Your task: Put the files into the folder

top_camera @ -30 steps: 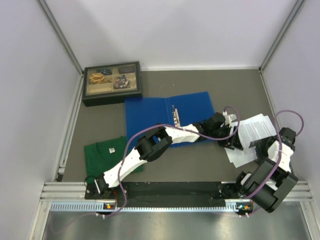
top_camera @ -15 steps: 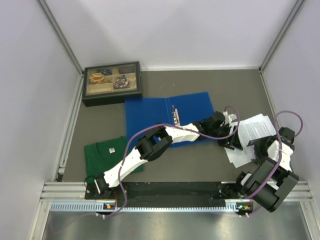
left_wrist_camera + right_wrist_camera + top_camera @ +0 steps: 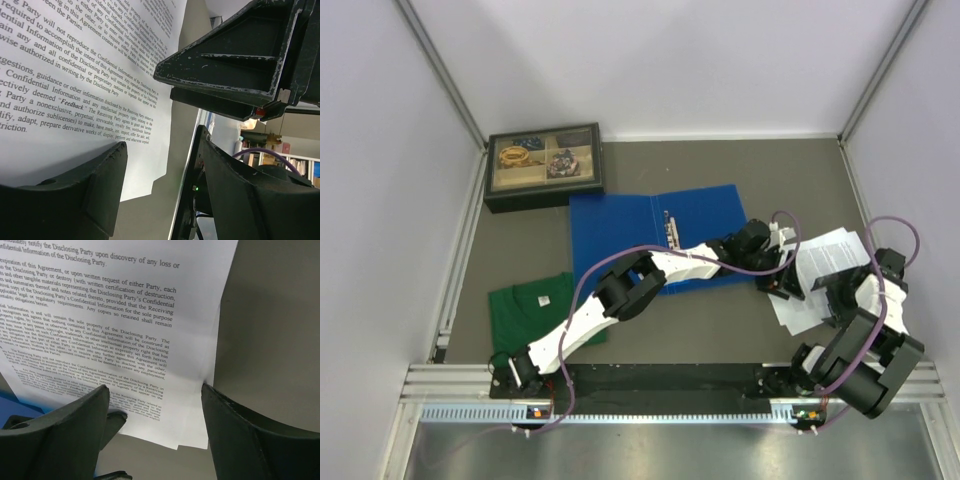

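The files (image 3: pixel 827 258) are white printed sheets lying slightly fanned on the grey table at the right. The blue folder (image 3: pixel 620 232) lies open and flat to their left, its metal rings (image 3: pixel 669 228) at the spine. My left gripper (image 3: pixel 785 287) reaches across the folder to the sheets' left edge; it stands open over the files (image 3: pixel 75 75) with nothing clamped. My right gripper (image 3: pixel 839 296) is at the sheets' near right part, open, with its fingers straddling the files (image 3: pixel 115 320) and one fingertip (image 3: pixel 207 390) at the paper's edge. The right gripper's housing (image 3: pixel 240 60) looms close in the left wrist view.
A dark compartment box (image 3: pixel 544 165) with small items stands at the back left. A folded green shirt (image 3: pixel 535 305) lies at the near left. Grey walls close in on both sides, and the right wall is near the files. A corner of the folder (image 3: pixel 10 402) shows beside my right gripper.
The right gripper's jaws have spread a little wider and its wrist has shifted slightly. The left arm has hardly moved. The sheets lie where they were.
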Available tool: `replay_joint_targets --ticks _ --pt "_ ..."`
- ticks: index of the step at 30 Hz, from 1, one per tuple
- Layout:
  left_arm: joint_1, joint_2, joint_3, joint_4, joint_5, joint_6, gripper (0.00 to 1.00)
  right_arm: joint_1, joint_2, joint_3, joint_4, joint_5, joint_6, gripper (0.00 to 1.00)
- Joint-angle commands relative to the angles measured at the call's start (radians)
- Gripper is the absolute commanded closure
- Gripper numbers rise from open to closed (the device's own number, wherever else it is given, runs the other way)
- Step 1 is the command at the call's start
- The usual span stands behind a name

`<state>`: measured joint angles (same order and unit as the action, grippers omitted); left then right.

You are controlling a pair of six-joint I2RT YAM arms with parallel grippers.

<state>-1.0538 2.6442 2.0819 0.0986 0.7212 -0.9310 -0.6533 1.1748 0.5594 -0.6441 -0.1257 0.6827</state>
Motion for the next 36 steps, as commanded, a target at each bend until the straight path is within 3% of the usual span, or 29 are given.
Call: replay_joint_targets --ticks 1,7,9,14,24,36 --pt "-0.011 0.017 0.040 -0.094 0.014 0.064 0.32 0.026 -0.001 0.010 0.064 -0.028 -0.035 0.26" --pt "-0.009 -0.084 0.020 -0.030 0.004 0.132 0.34 0.026 -0.026 0.082 -0.035 -0.022 -0.071 0.20" --pt "-0.009 -0.115 0.006 0.027 0.000 0.147 0.34 0.026 -0.047 0.085 -0.064 -0.022 -0.083 0.11" --pt "-0.009 -0.116 -0.006 0.119 -0.002 0.153 0.34 0.026 -0.084 0.060 -0.086 -0.042 -0.049 0.02" --pt "0.023 0.037 0.023 0.210 -0.022 0.035 0.38 0.030 -0.026 0.045 -0.157 0.038 -0.008 0.05" --pt "0.031 0.054 -0.080 0.300 -0.065 -0.157 0.46 0.050 0.032 -0.006 -0.068 -0.025 0.035 0.09"
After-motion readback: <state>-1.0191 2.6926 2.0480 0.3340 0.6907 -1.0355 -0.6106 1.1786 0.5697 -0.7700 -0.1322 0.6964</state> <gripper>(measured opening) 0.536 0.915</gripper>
